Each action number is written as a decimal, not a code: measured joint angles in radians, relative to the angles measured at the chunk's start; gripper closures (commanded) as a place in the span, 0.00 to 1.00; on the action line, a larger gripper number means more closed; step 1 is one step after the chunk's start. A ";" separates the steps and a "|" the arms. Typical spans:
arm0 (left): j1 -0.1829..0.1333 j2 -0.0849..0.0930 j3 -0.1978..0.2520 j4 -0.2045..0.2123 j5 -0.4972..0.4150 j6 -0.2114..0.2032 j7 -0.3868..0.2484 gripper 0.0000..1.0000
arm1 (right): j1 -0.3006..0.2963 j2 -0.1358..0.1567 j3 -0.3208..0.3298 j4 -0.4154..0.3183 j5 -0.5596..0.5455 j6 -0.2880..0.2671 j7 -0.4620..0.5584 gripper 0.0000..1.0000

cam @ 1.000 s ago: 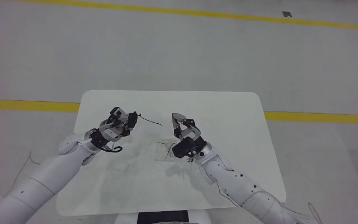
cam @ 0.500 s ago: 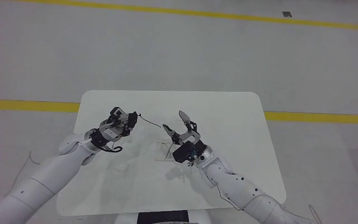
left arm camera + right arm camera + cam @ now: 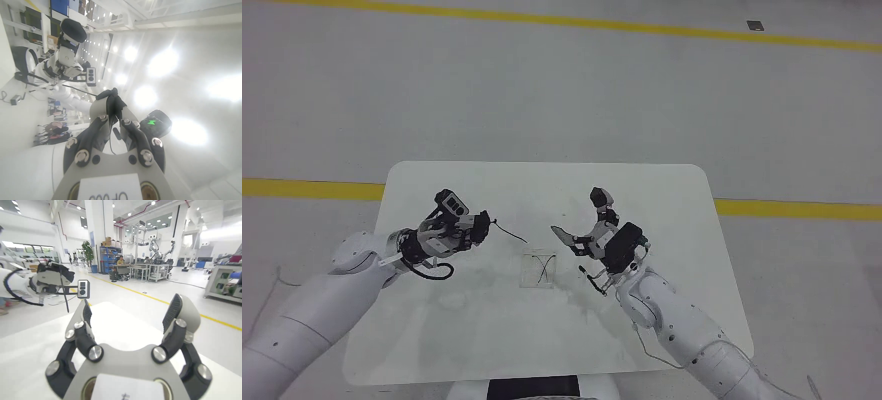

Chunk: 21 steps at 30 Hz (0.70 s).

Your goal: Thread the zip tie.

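Zip tie [image 3: 508, 233], top view: clamped by the left gripper [image 3: 474, 224] over the table [image 3: 662, 190], its free tail pointing toward the right gripper [image 3: 579, 216], near but apart. Left wrist view: jaws closed on the tie, tail projecting beyond the fingertips. Right wrist view: jaws spread wide, empty; tail hangs ahead, off to one finger's side.

Green bolt sign on blk module [image 3: 158, 123], cut-off print on L wrist label [image 3: 110, 186], illeg.
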<state>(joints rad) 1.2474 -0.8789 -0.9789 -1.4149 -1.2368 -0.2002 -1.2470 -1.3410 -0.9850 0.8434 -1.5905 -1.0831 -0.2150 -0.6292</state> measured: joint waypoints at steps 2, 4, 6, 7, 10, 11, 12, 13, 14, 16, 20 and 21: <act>0.004 0.001 -0.009 0.001 0.009 0.000 -0.022 1.00 | 0.003 0.004 0.021 0.003 0.000 -0.028 0.013 0.00; 0.006 0.001 -0.011 0.003 0.002 0.002 -0.026 1.00 | 0.005 0.005 0.023 0.004 -0.041 -0.011 0.015 0.00; 0.005 0.001 -0.011 0.003 0.001 0.002 -0.025 1.00 | 0.004 0.005 0.022 0.004 -0.047 -0.007 0.015 0.00; 0.005 0.001 -0.011 0.003 0.001 0.002 -0.025 1.00 | 0.004 0.005 0.022 0.004 -0.046 -0.007 0.014 0.00; 0.004 0.001 -0.012 -0.003 0.019 -0.005 -0.012 1.00 | 0.001 0.003 0.024 -0.001 -0.036 -0.013 0.013 0.00; 0.003 0.001 -0.015 -0.006 0.039 -0.016 -0.001 1.00 | -0.004 0.002 0.029 -0.006 -0.016 -0.026 0.012 0.00; 0.004 0.001 -0.020 -0.007 0.059 -0.029 0.005 1.00 | -0.009 0.001 0.036 -0.009 0.016 -0.044 0.011 0.00; 0.005 0.003 -0.032 -0.009 0.088 -0.055 0.001 1.00 | -0.016 0.001 0.050 -0.011 0.069 -0.080 0.010 0.00; 0.007 0.005 -0.043 -0.011 0.110 -0.081 -0.006 1.00 | -0.021 0.001 0.060 -0.013 0.109 -0.107 0.009 0.00; 0.019 0.009 -0.071 -0.027 0.143 -0.133 -0.024 1.00 | -0.032 0.003 0.074 -0.027 0.183 -0.130 0.017 0.00; 0.049 0.012 -0.133 -0.071 0.168 -0.141 -0.044 1.00 | -0.037 0.013 0.076 -0.062 0.283 -0.125 0.038 0.00; 0.058 0.011 -0.144 -0.079 0.175 -0.140 -0.047 1.00 | -0.036 0.016 0.075 -0.067 0.296 -0.125 0.041 0.00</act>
<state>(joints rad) 1.3050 -0.8679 -1.1228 -1.4934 -1.0621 -0.3401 -1.2943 -1.3767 -0.9690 0.9188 -1.6580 -0.7871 -0.3398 -0.5881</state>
